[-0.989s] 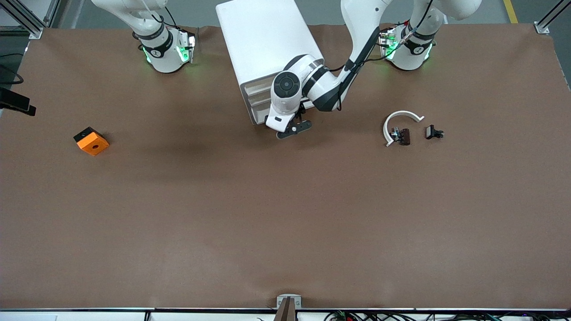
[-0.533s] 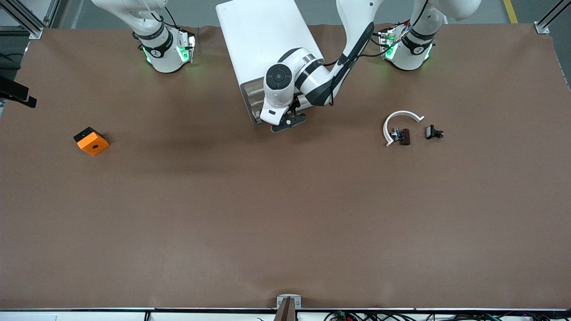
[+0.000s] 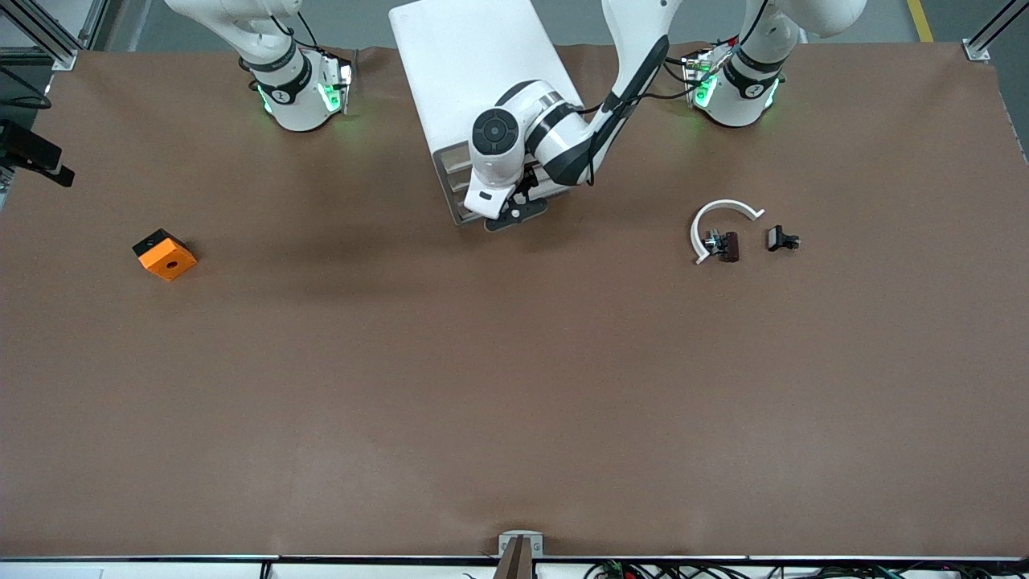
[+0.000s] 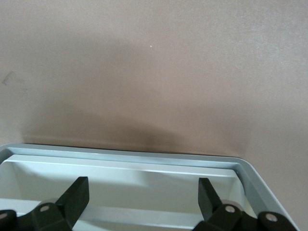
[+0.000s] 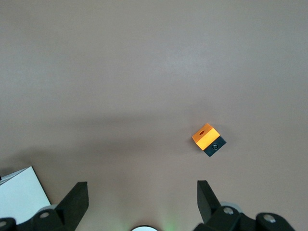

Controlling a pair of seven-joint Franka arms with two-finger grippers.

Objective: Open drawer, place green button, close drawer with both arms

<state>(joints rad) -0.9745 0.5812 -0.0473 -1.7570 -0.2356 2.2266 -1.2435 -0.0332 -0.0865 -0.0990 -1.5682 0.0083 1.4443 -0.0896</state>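
Note:
The white cabinet [image 3: 478,76] stands between the two arm bases, with its stacked drawers [image 3: 454,181] facing the front camera. My left gripper [image 3: 514,211] [image 4: 142,197] hangs right at the cabinet's front, open. A white drawer [image 4: 120,192] inside the grey rim lies between its fingers, which touch nothing. My right gripper [image 5: 142,202] is open and empty, high over the table by its own base. Small dark parts [image 3: 727,245] lie by a white curved piece [image 3: 723,211]. I cannot tell which of them is the button.
An orange block with a hole [image 3: 165,255] [image 5: 206,135] sits toward the right arm's end of the table. Another small black part [image 3: 781,238] lies beside the curved piece toward the left arm's end. The brown table top [image 3: 514,386] stretches wide nearer the front camera.
The left arm has drawn its gripper in toward the cabinet's front, away from the front camera. Both grippers stay open.

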